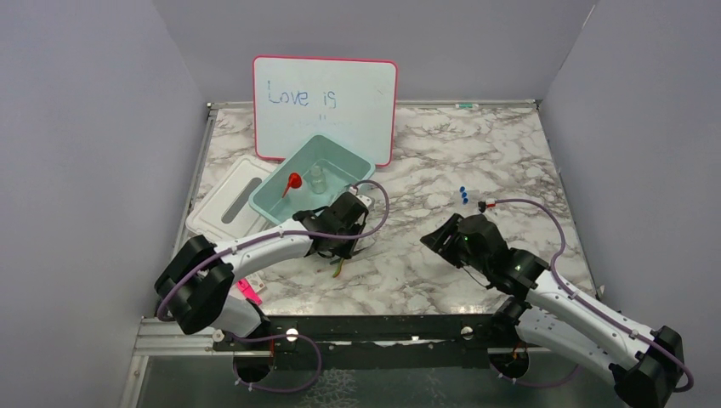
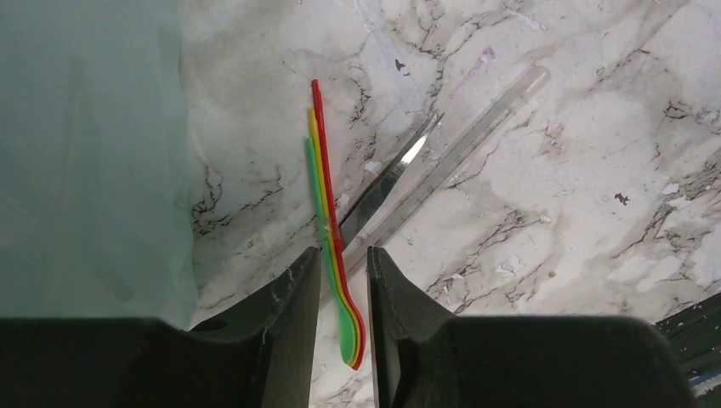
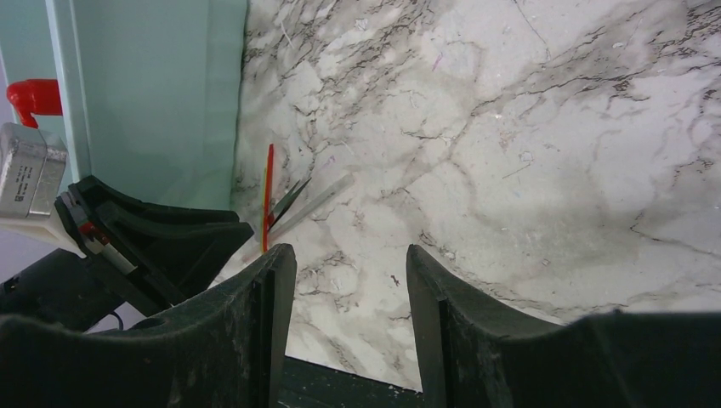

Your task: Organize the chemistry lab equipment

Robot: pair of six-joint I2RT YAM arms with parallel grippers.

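A teal bin [image 1: 344,157] holds a red funnel [image 1: 293,180] and the small glass flask [image 1: 317,180]. My left gripper [image 2: 343,255] is mostly shut just right of the bin, its jaws low on either side of a stack of green, yellow and red plastic spoons [image 2: 327,195] without touching them. The metal tongs [image 2: 391,178] and a clear rod [image 2: 463,149] lie beside the spoons. Blue-capped tubes [image 1: 463,195] lie at mid right. My right gripper [image 3: 350,251] is open and empty over bare marble. The brush is out of view.
A pink-framed whiteboard [image 1: 325,106] stands behind the bin. A white lid [image 1: 228,204] lies left of the bin. A pink marker [image 1: 248,291] lies by the left arm's base. Grey walls close in the left and right table edges.
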